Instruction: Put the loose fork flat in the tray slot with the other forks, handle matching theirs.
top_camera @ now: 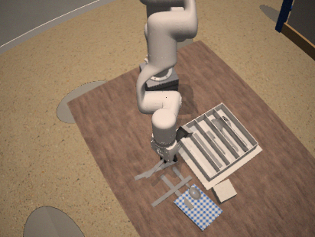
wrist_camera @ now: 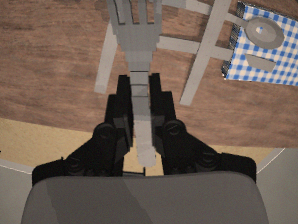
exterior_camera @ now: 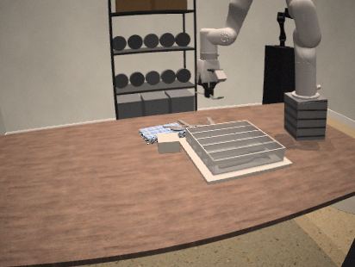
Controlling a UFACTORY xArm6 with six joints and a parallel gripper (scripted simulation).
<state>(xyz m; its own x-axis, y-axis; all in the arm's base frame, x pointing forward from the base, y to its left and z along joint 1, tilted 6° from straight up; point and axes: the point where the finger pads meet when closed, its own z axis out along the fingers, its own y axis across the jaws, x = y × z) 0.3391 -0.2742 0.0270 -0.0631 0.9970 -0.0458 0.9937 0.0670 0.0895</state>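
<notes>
My gripper is shut on the handle of the loose grey fork, whose tines point away from the wrist. In the exterior view the gripper holds the fork roughly level, well above the table and behind the tray's far end. The grey slotted tray stands on a white mat just right of the gripper, and it also shows in the exterior view. Cutlery lies in its slots, but it is too small to tell which pieces are forks.
Long grey flat cutlery pieces lie crossed on the table under and in front of the gripper, with one more to the left. A blue chequered cloth holds a spoon. A pale block sits by the tray's corner.
</notes>
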